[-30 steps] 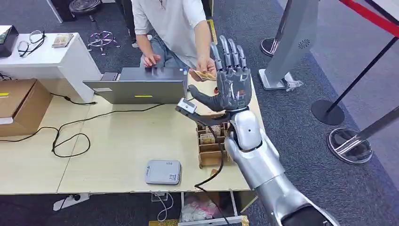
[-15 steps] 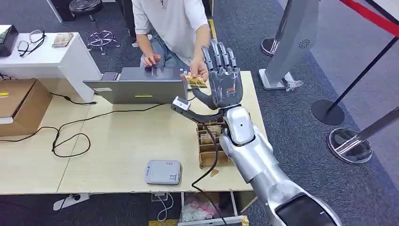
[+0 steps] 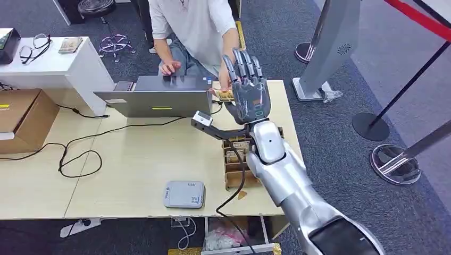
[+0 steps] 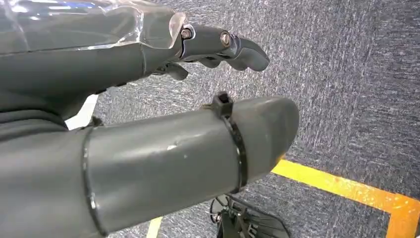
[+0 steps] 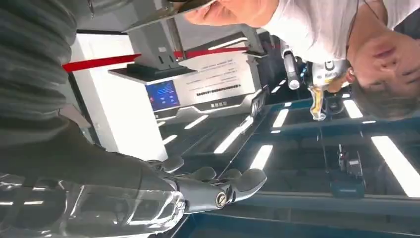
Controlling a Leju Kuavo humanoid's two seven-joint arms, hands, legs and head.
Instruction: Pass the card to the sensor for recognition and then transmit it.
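Compared with a second ago, the right hand [image 3: 249, 95] has moved left toward the upper centre of the head view; its fingers stay spread wide, holding nothing; the card [image 3: 225, 94] now sits pinched in the person's hand [image 3: 224, 85], touching the robot's thumb; the handover is still under way. The left hand [image 4: 148, 129] hangs over carpet, fingers slightly apart, empty. Count: one card, one sensor [image 3: 184, 194] at lower centre, one laptop [image 3: 159, 98], one person.
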